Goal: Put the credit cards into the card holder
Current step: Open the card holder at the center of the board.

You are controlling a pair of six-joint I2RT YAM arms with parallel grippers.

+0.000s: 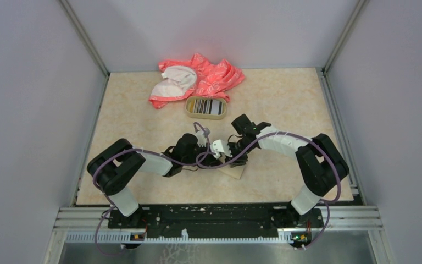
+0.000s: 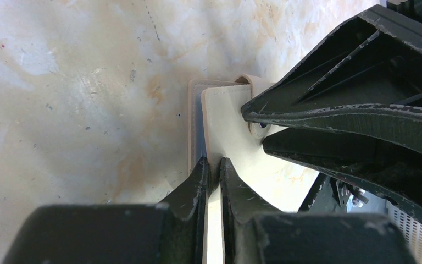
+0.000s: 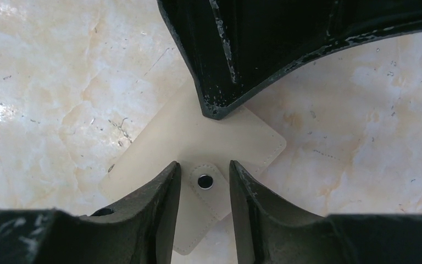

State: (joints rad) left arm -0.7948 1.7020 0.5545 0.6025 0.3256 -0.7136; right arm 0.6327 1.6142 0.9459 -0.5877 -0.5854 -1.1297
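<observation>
Surface: a beige marbled table point(image 1: 286, 99) enclosed by grey walls.

Overhead view: both arms converge on the card holder point(image 1: 236, 171), which sits on the table directly under their wrists. The credit cards point(image 1: 206, 105) stand edge-on in a tan tray point(image 1: 188, 113), well beyond both grippers. A pink cloth point(image 1: 209, 77) lies just behind the tray. No card has been taken out.

Left wrist view: the left gripper point(image 2: 214, 168) is clenched on the edge of one beige panel of the holder, holding it raised off the panel beneath. The right gripper point(image 2: 255, 125) comes in from the right, with its tips at that same panel.

Right wrist view: the right gripper's fingers stand apart, one on each side of the snap tab point(image 3: 205, 184). They grasp nothing, and a slight gap shows on both sides.

Risks, as judged:
- The left grip is narrow and near the edge, so a pull on the tab could drag the panel out of it.
- The two grippers are crowded together, so their fingers may collide.
- If the holder folds shut, no pocket is exposed for a card.
</observation>
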